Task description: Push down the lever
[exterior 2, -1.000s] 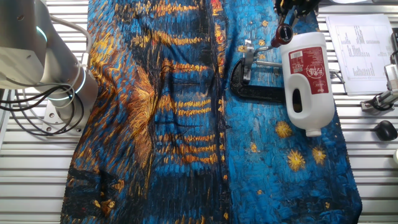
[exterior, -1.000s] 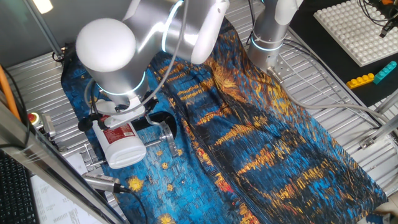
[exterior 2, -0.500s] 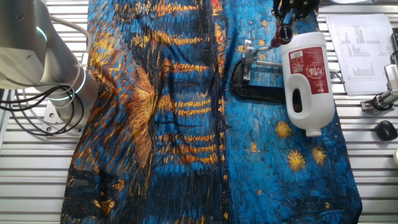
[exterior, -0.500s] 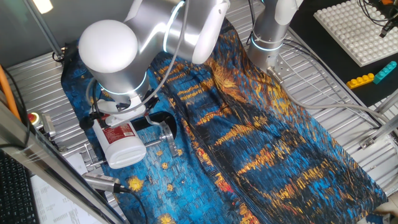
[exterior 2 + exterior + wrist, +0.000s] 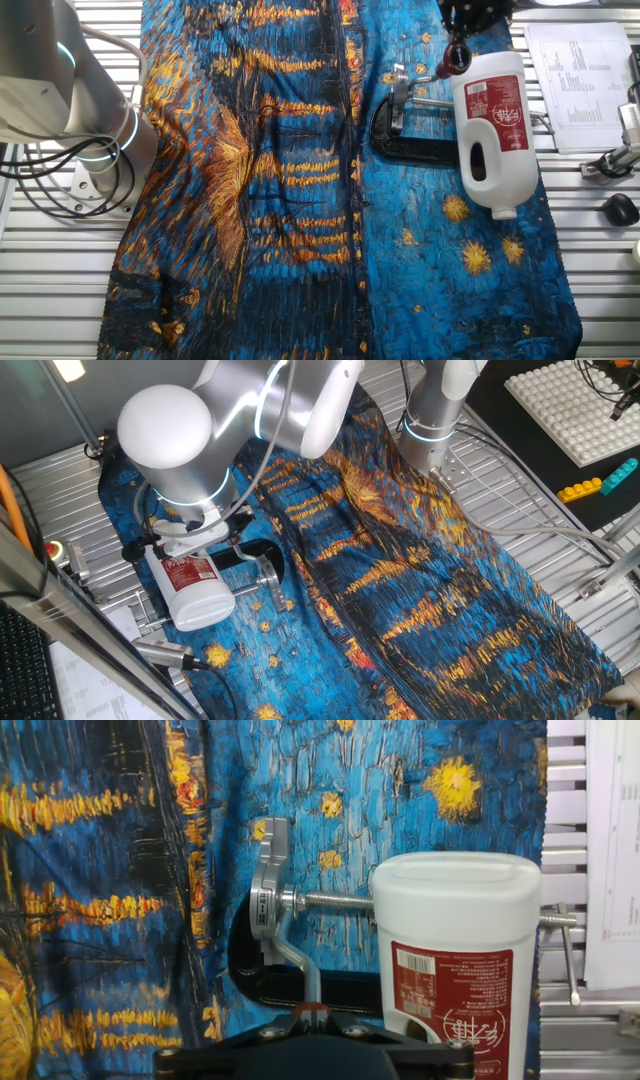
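Note:
The lever (image 5: 290,955) is a thin silver rod that runs from the clamp's metal head toward me and ends in a small red cap (image 5: 312,1009). It is jointed to a black C-shaped clamp (image 5: 250,982) lying on the blue painted cloth. My gripper (image 5: 312,1020) is shut, and its tips are right at the red cap. In the other fixed view the gripper (image 5: 463,38) is just above the red cap (image 5: 457,58), beside the clamp (image 5: 405,145). In one fixed view the lever shows below the arm's wrist, beside the clamp (image 5: 268,556).
A white bottle with a red label (image 5: 455,960) lies over the clamp's screw, close to the right of the lever; it also shows in the other fixed view (image 5: 492,125). Paper sheets (image 5: 582,85) lie past the cloth's edge. A second arm's base (image 5: 95,115) stands at the far side.
The wrist has shifted slightly over the clamp, and the gripper sits a little nearer the frame's top edge in the other fixed view. The lever's red cap looks unmoved.

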You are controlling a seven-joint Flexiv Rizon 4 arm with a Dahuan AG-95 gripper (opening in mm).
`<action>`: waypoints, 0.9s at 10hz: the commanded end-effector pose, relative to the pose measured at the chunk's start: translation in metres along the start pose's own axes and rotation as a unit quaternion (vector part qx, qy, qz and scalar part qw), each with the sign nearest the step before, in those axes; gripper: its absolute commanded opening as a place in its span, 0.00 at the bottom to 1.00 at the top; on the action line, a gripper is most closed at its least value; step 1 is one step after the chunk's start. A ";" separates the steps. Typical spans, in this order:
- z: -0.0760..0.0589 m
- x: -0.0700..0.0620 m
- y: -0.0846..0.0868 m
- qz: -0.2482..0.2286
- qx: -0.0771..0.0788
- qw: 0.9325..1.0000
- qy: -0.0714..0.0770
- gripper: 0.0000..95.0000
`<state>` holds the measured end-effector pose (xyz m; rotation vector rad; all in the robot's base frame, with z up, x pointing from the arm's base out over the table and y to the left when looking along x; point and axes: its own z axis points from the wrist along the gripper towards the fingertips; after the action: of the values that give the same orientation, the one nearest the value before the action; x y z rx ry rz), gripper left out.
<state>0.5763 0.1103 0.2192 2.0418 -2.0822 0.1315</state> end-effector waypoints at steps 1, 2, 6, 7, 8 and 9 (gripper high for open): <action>0.005 0.004 -0.003 -0.001 0.005 1.000 0.000 0.00; 0.006 0.007 -0.003 -0.002 0.006 1.000 0.000 0.00; 0.013 0.023 0.000 -0.015 0.014 1.000 0.000 0.00; 0.016 0.025 -0.002 -0.016 0.017 1.000 -0.001 0.00; 0.018 0.026 -0.003 -0.014 0.018 1.000 -0.002 0.00; 0.019 0.026 -0.004 -0.014 0.020 1.000 -0.001 0.00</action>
<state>0.5773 0.0796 0.2061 2.0931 -2.0684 0.1709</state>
